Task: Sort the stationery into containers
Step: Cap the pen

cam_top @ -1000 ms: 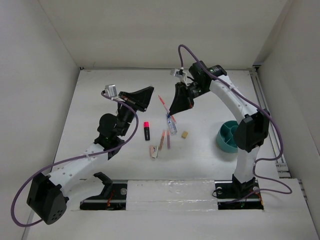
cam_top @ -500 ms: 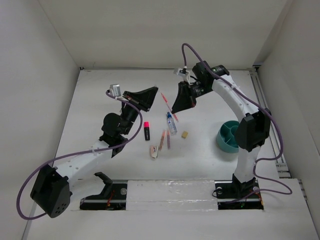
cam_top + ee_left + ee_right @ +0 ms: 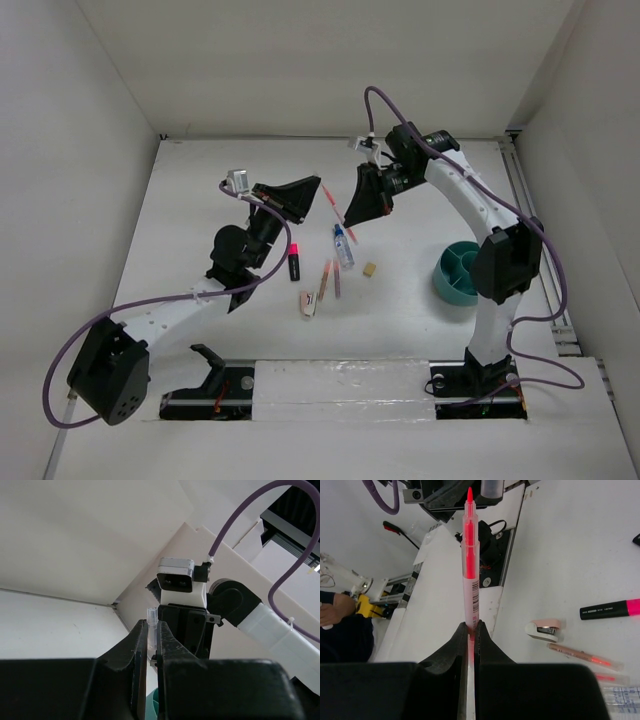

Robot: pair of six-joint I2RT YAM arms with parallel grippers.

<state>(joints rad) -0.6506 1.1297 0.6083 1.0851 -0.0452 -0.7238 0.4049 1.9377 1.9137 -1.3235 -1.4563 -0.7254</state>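
Mid-sort at the stationery table (image 3: 200, 200): the right gripper (image 3: 350, 223) has its jaws pinched tight on the barrel of a pink pen (image 3: 329, 199) and holds it clear of the surface near the middle. The left gripper (image 3: 314, 186), jaws nearly closed, nips a small clear tube that looks like the pen's cap (image 3: 151, 624). In the overhead view the pen's long axis runs from 5 o'clock to 11 o'clock. Its bare tip points to 11 o'clock, toward the left gripper close by.

The step in hand appears to be capping or uncapping this pen. If capping, the next move calls for lining the cap up squarely with the tip. After that the pen must swing to the teal cup (image 3: 455, 272), at about 4 o'clock from it, be stood on end and be lowered into a compartment. A highlighter (image 3: 295, 262) and a stapler (image 3: 309, 303) lie waiting at about 7 o'clock of the pen.
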